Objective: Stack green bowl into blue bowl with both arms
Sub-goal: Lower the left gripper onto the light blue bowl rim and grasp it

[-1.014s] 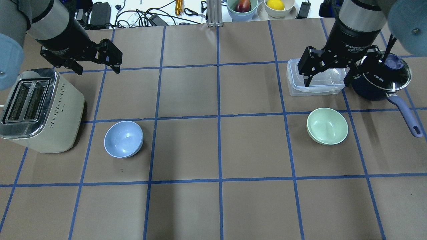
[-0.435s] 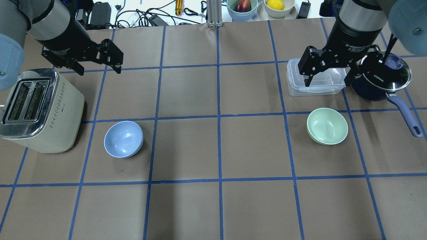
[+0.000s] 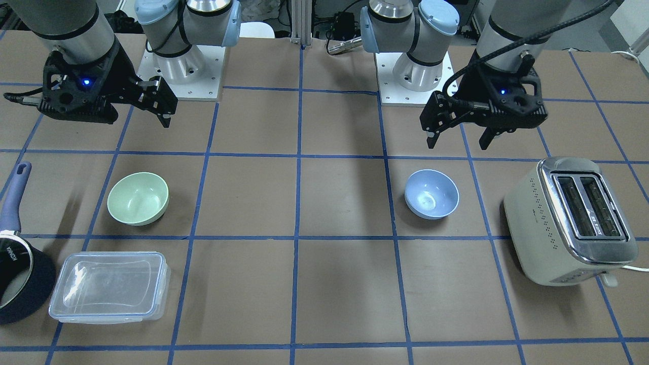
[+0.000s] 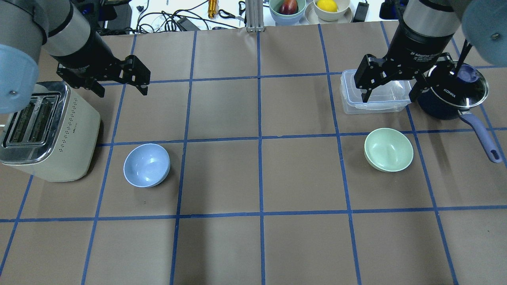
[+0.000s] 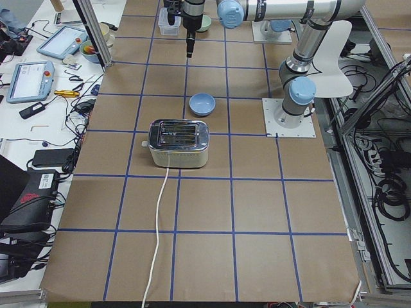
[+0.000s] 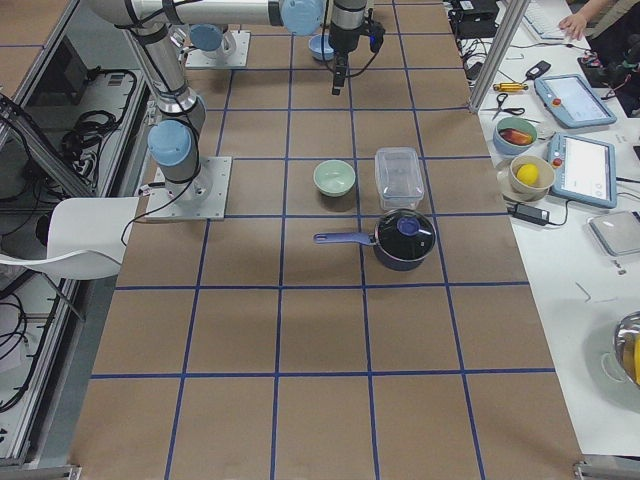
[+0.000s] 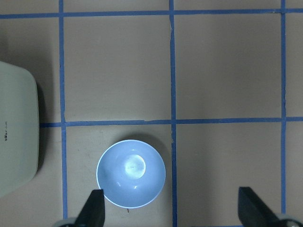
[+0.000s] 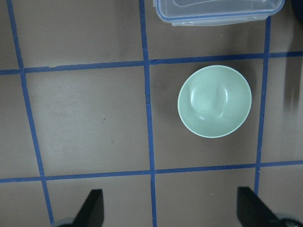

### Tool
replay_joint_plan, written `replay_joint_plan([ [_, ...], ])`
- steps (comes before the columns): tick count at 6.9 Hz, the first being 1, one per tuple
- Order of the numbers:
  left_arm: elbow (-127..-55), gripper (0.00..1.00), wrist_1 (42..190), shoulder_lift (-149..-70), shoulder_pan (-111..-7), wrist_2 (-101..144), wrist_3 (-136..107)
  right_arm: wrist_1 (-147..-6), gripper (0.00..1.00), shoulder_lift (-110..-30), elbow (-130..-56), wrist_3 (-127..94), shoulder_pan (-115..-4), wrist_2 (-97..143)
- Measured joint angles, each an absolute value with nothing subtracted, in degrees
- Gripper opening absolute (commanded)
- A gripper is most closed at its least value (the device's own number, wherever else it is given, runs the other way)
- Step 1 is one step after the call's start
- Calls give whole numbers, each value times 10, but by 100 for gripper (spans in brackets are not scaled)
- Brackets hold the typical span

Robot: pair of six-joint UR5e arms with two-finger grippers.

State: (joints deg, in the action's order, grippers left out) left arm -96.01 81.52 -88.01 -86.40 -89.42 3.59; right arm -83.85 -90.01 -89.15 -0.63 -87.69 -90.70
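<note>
The pale green bowl sits upright and empty on the table's right half; it also shows in the right wrist view. The pale blue bowl sits upright and empty on the left half, beside the toaster, and shows in the left wrist view. My left gripper is open and empty, high above the table, behind the blue bowl. My right gripper is open and empty, high above the table, near the green bowl. The bowls are far apart.
A cream toaster stands at the left edge next to the blue bowl. A clear blue-rimmed container and a dark lidded saucepan with a long handle stand behind the green bowl. Bowls of fruit stand beyond the table's far edge.
My left gripper has shifted a little to the right and toward the blue bowl in the overhead view. The right gripper and both bowls have not moved.
</note>
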Motion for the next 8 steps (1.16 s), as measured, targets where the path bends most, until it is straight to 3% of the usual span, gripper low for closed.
replay_joint_plan([
  [4,-1192,100,616,-918,-865,-885,24,-838,100,-902,-893,-7,-876,-915],
  [5,-1237,90,560,-937,-865,-875,25,-839,100,-900,-894,-7,-875,-919],
  [6,-1262,38,515,-955,-865,-871,26,-843,100,-897,-895,3,-868,-920],
  [7,-1272,0,485,-973,-865,-873,31,-847,100,-891,-896,35,-844,-917],
  [8,-1276,0,466,-984,-866,-878,35,-849,100,-880,-899,69,-804,-914],
])
